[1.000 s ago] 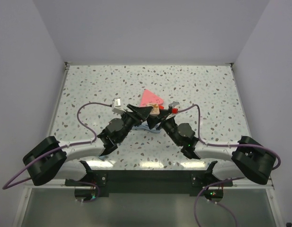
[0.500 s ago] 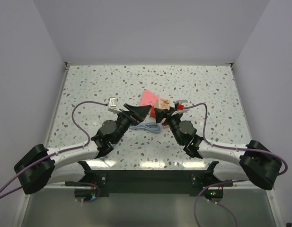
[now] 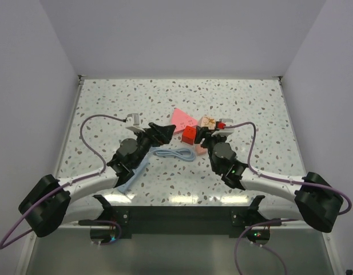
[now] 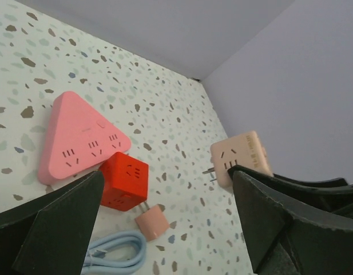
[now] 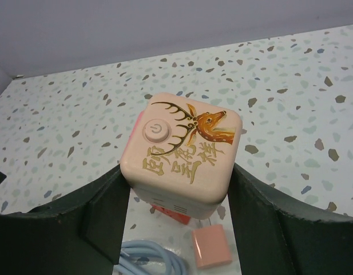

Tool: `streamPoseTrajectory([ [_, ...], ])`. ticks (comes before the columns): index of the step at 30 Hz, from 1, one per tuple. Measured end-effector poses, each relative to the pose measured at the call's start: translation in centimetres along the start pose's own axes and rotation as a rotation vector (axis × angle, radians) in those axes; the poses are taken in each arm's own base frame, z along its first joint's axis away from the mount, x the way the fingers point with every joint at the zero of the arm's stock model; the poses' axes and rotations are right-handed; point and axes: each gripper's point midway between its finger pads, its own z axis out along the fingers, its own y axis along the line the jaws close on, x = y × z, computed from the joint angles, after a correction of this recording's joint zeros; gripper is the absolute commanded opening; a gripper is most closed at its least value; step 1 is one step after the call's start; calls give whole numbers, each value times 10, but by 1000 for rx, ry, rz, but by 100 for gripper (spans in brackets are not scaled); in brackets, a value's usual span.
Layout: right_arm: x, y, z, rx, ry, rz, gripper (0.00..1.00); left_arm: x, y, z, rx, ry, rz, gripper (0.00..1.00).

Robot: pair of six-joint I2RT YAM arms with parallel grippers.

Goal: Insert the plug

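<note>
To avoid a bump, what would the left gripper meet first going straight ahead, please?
Probably the peach deer-print cube in the right gripper, close to where the open left gripper points; depth is unclear, so it might miss.

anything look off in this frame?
Yes: the right gripper grips a peach deer-print plastic cube, while the small salmon-orange plastic plug lies loose on the speckled table beside the bright red cube, in no socket.

A robot lab cell: a speckled bench [image 3: 250, 103] boxed by bare pale walls [image 3: 182, 34] at 9, 12 and 3 o'clock, left arm [image 3: 90, 180] and right arm [image 3: 268, 179] bolted to a black rail [image 3: 176, 217] at 6 o'clock, trailing purple cables [image 3: 80, 136].
</note>
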Motion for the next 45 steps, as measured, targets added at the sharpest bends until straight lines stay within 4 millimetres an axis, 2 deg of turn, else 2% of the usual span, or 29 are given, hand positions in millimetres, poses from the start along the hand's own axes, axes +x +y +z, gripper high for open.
streamPoseTrajectory([
  [4, -4, -5, 2, 45, -9, -4, 0, 10, 18, 17, -23, 47, 151, 100],
  [11, -3, -12, 2, 78, 1, -24, 0, 31, 69, 72, -70, 172, 322, 100],
  [16, -13, -17, -4, 80, -12, -12, 0, 37, 76, 122, -51, 215, 382, 100],
  [19, -22, -22, -9, 79, -28, 5, 0, 43, 90, 143, -54, 242, 381, 100],
  [24, -35, -27, -17, 74, -43, 19, 0, 63, 138, 146, -110, 329, 343, 99],
  [28, -41, -29, -22, 64, -48, 27, 0, 75, 162, 141, -110, 395, 289, 97],
  [39, -40, -31, -29, 44, -34, 17, 0, 92, 164, 151, 48, 488, 177, 94],
  [42, -42, -32, -31, 42, -36, 18, 0, 93, 163, 156, 72, 495, 159, 88],
  [45, -43, -33, -32, 41, -37, 14, 0, 96, 162, 159, 93, 503, 143, 76],
])
